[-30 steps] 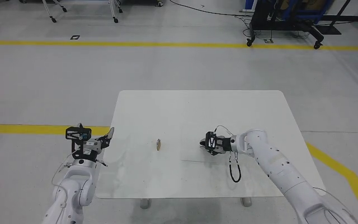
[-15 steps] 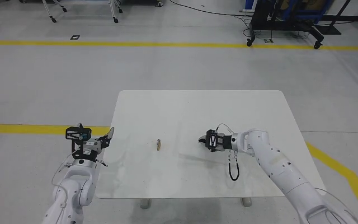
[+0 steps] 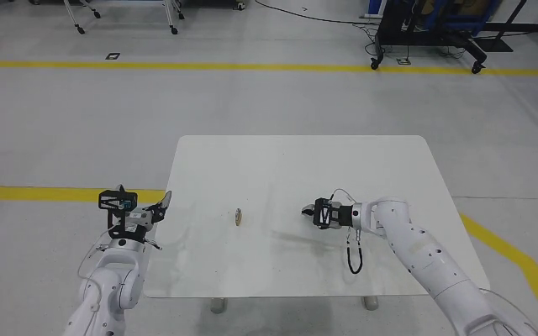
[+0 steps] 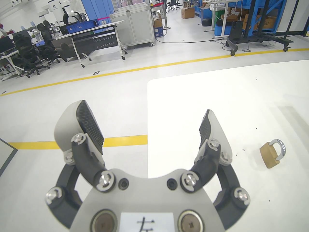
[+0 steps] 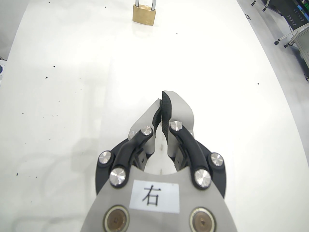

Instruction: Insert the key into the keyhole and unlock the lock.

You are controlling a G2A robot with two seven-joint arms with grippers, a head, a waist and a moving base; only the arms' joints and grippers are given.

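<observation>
Since 1 second back, my right gripper (image 5: 161, 97) has drawn off a touch toward its own side of the table (image 3: 294, 160), away from the padlock (image 5: 144, 13); the left arm and the padlock have not budged. The 2 arms sit well apart, with the right gripper low over the middle and the left gripper (image 4: 144, 108) hanging just off the table's left edge. The left fingers are spread wide with nothing between them. The right fingers are clenched pad to pad, and I cannot tell whether the key is pinched in there. The padlock appears to stand upright on its brass body, shackle up, roughly midway between the 2 grippers, touching neither. I see no keyhole, so I judge it faces the table. To do this step well, I would first have the left gripper take the brass body by its flat faces and tip the keyhole toward the right gripper. Then I would line up straight before pushing, since a skewed approach would likely shove the padlock away.
</observation>
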